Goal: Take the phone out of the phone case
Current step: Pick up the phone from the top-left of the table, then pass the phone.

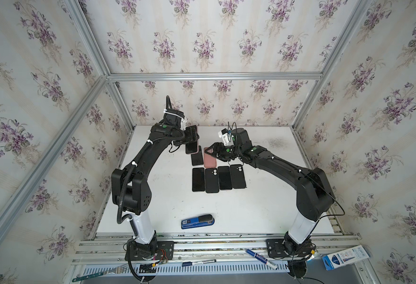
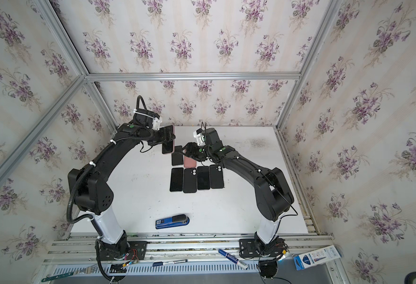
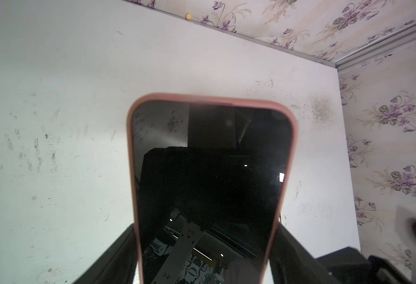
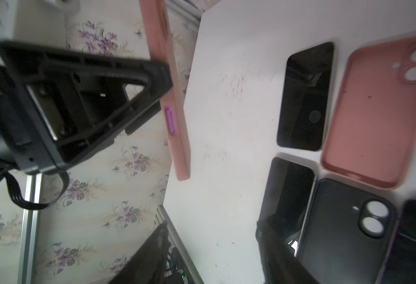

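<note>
The phone (image 3: 209, 159), with a dark screen, sits inside a pink phone case (image 3: 130, 147). My left gripper (image 3: 205, 248) is shut on its two long sides and holds it above the far part of the table (image 1: 167, 196). In both top views the cased phone (image 1: 191, 148) (image 2: 167, 147) hangs screen up under the left gripper (image 1: 189, 137). My right gripper (image 1: 210, 151) (image 4: 212, 248) is open and empty, just right of the held phone, whose case edge (image 4: 177, 127) shows side-on in the right wrist view.
An empty pink case (image 1: 210, 159) (image 4: 374, 110) lies under the right gripper. Beside it lie bare phones (image 1: 197, 158) and a row of phones and black cases (image 1: 218, 179). A blue stapler (image 1: 197, 221) rests near the front edge. Markers (image 1: 261, 258) lie on the rail.
</note>
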{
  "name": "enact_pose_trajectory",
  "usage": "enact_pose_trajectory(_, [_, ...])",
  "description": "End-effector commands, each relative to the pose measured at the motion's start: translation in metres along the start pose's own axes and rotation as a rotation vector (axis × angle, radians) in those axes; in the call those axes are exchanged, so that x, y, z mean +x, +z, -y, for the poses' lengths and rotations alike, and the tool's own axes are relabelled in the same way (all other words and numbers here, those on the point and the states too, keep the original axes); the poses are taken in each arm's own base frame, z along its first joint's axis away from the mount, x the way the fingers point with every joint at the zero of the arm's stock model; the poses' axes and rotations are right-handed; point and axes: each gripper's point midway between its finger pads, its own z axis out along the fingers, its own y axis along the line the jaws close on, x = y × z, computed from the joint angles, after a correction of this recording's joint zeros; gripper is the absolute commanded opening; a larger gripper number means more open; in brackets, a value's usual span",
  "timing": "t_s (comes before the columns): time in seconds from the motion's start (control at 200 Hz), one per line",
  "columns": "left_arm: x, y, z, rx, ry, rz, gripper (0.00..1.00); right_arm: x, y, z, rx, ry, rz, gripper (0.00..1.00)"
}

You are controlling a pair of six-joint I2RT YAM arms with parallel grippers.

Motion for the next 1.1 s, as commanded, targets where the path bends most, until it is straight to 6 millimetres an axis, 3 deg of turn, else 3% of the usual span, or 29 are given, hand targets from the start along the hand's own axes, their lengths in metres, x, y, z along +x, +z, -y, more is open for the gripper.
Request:
enact_pose_trajectory(0.0, [-0.009,-0.005,0.016,0.029,-0.003,0.05,0.59,-0.008,0.002,-0.019,-0.063,-0.062,0.015,0.6])
enact_pose_trajectory(0.385, [0.001,-0.005,0.049,0.079,0.026,0.05,0.59,-0.011,0.014,-0.02,-0.059,-0.052,0.007,0.56])
enact_pose_trajectory(0.735, [0.006,-0.008,0.058,0.094,0.04,0.053,0.59,-0.016,0.015,-0.021,-0.055,-0.046,0.023,0.39])
enact_pose_trajectory(1.094, [0.004,-0.013,0.064,0.126,0.036,0.068,0.59,-0.015,0.014,-0.024,-0.076,-0.028,0.021,0.04])
